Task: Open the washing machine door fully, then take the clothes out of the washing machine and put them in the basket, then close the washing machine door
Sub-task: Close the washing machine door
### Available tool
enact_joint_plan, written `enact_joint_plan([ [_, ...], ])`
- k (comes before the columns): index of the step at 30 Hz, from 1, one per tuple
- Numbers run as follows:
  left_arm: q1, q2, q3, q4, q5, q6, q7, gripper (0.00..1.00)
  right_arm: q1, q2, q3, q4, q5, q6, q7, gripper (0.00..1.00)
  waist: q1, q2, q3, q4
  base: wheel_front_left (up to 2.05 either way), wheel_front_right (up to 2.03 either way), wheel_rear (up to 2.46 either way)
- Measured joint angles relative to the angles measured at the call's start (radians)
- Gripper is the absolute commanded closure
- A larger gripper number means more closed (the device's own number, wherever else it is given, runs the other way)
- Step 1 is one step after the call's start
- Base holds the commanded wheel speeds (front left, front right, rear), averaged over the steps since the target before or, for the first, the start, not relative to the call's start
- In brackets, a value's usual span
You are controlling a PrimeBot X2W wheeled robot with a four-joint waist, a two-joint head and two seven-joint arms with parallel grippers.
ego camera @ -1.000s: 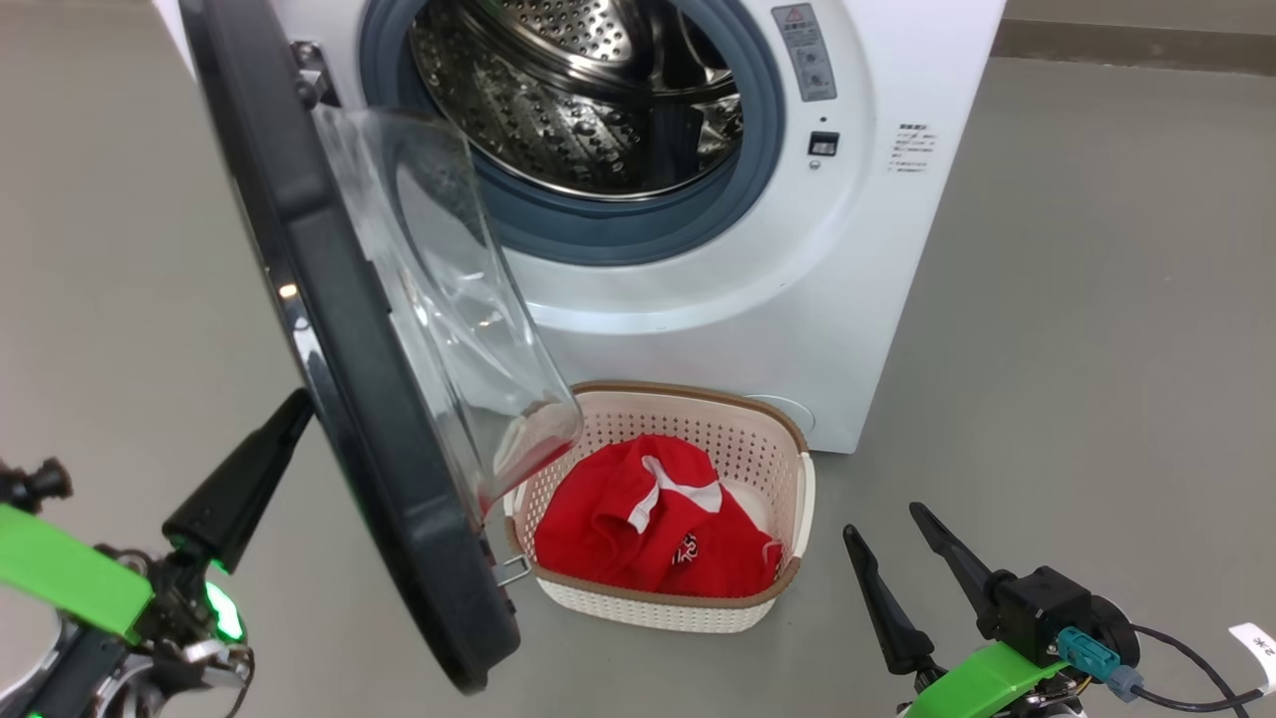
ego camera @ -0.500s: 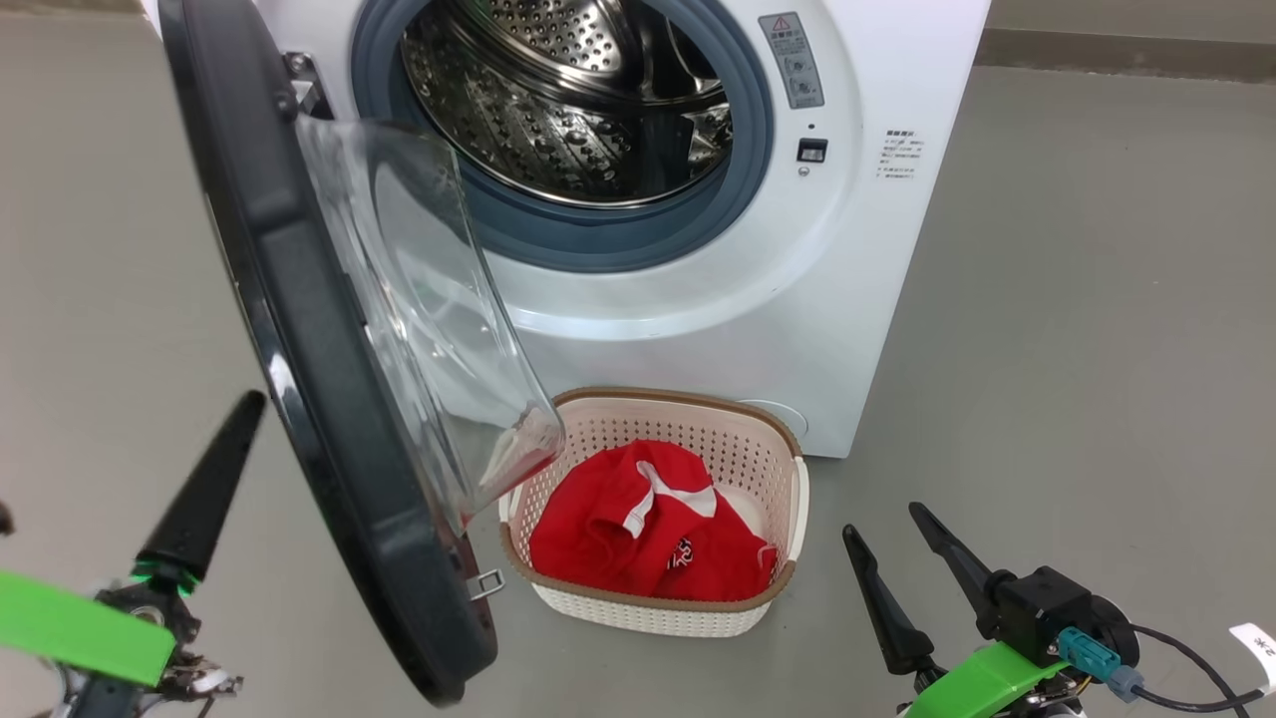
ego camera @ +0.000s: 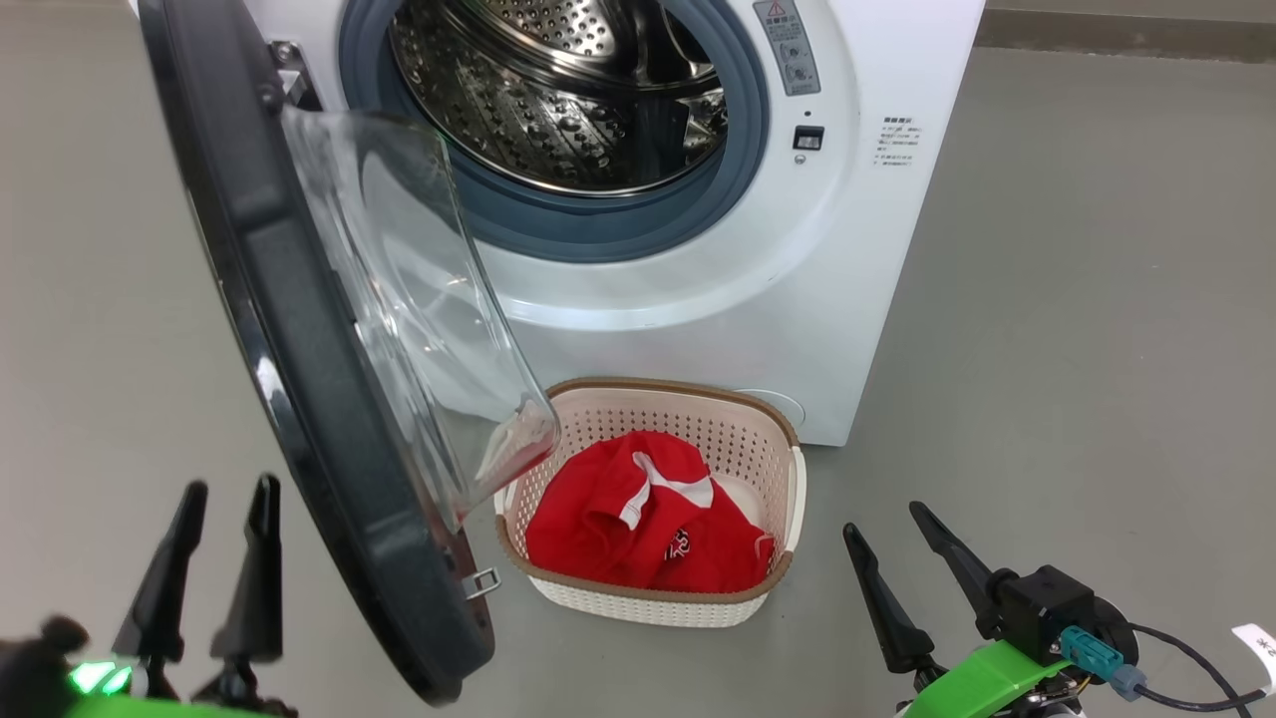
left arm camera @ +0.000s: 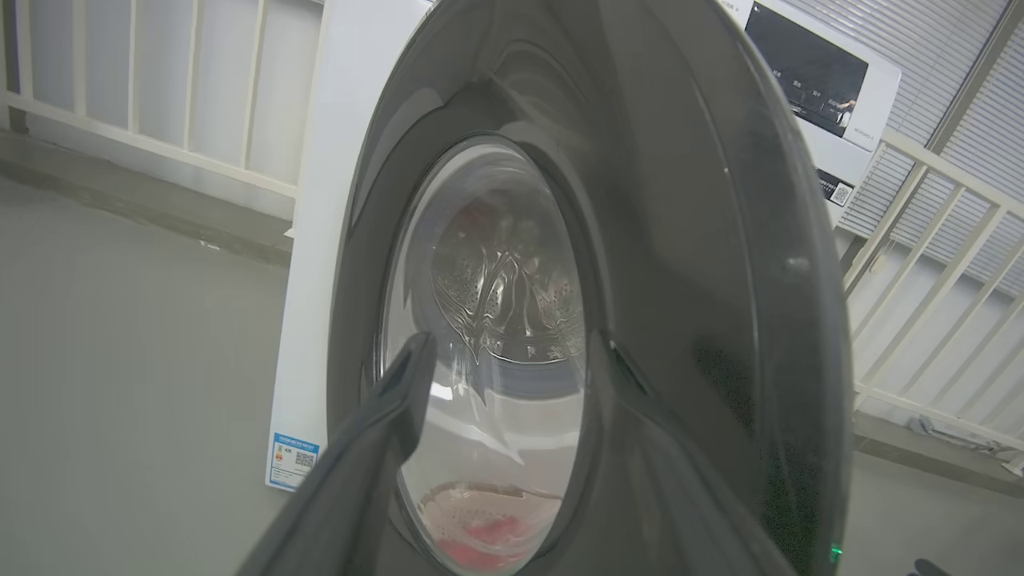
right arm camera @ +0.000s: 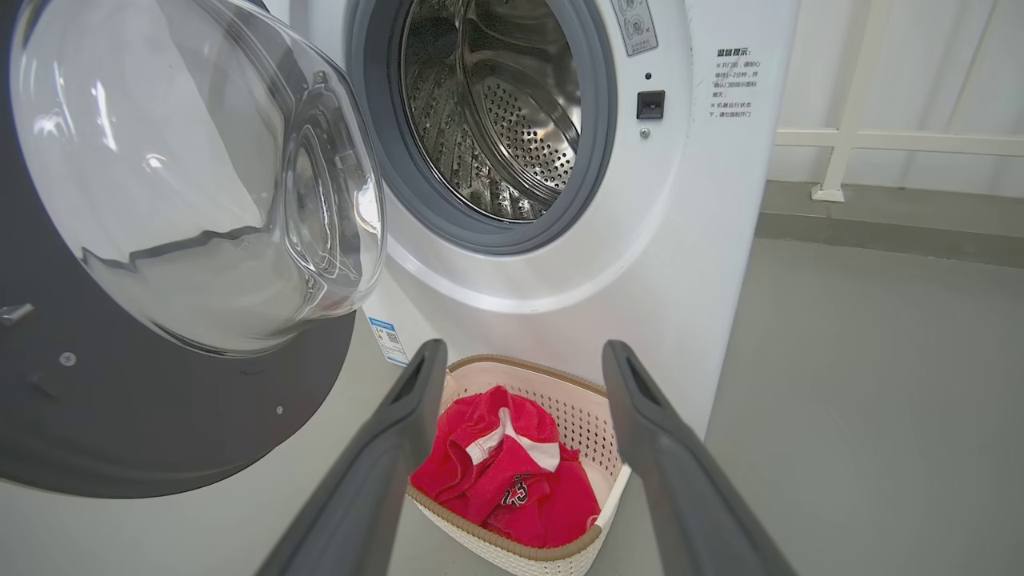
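Red clothes (ego camera: 648, 524) lie in basket (ego camera: 668, 385) before washer (ego camera: 897, 249) | drum (ego camera: 558, 100) looks empty (its depths partly hidden) | door (ego camera: 299, 399) stands open, swung out | left gripper (ego camera: 231, 486), pinched a second ago, now spread, facing door's outer face | right gripper (ego camera: 883, 520) spread, idle | remaining: push door shut

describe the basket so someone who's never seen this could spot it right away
Find the big white washing machine with its round door open. On the floor at its foot sits the basket: small, cream, perforated, brown-rimmed, holding red clothes.
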Motion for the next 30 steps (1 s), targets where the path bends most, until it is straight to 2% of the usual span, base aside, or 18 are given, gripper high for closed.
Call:
enact_joint_plan([
  [3,0.013,0.026,-0.037,0.067,0.101,0.0,-0.11,0.0,0.0,0.0,-0.001,0.0,0.004,0.0,0.0,0.0,0.0,0.0,0.003,0.0,0.0,0.0,0.0],
  [7,0.013,0.025,-0.044,0.11,0.22,0.0,-0.133,0.0,0.0,0.0,0.0,0.0,0.004,0.0,0.0,0.0,0.0,0.0,0.008,0.0,0.0,0.0,0.0],
  [11,0.012,-0.012,0.01,0.095,0.351,-0.001,-0.133,0.0,-0.001,0.0,0.002,-0.001,0.004,0.0,0.0,0.0,0.0,0.0,0.013,0.001,0.0,0.0,0.0],
  [14,0.013,-0.051,0.036,0.096,0.409,-0.001,-0.136,0.0,-0.001,0.0,0.004,-0.001,0.004,0.0,0.0,0.0,0.0,0.0,0.016,0.0,0.0,0.0,0.0],
  [18,0.016,-0.097,0.069,0.1,0.418,-0.001,-0.136,0.0,-0.001,0.0,0.007,-0.001,0.004,0.0,0.0,0.0,0.0,0.0,0.02,-0.001,0.0,0.0,0.0],
  [30,0.04,-0.14,0.095,0.123,0.437,-0.001,-0.136,0.0,-0.005,0.0,0.008,0.0,0.004,0.0,0.0,0.0,0.0,0.0,0.026,0.001,0.0,0.0,0.0],
])
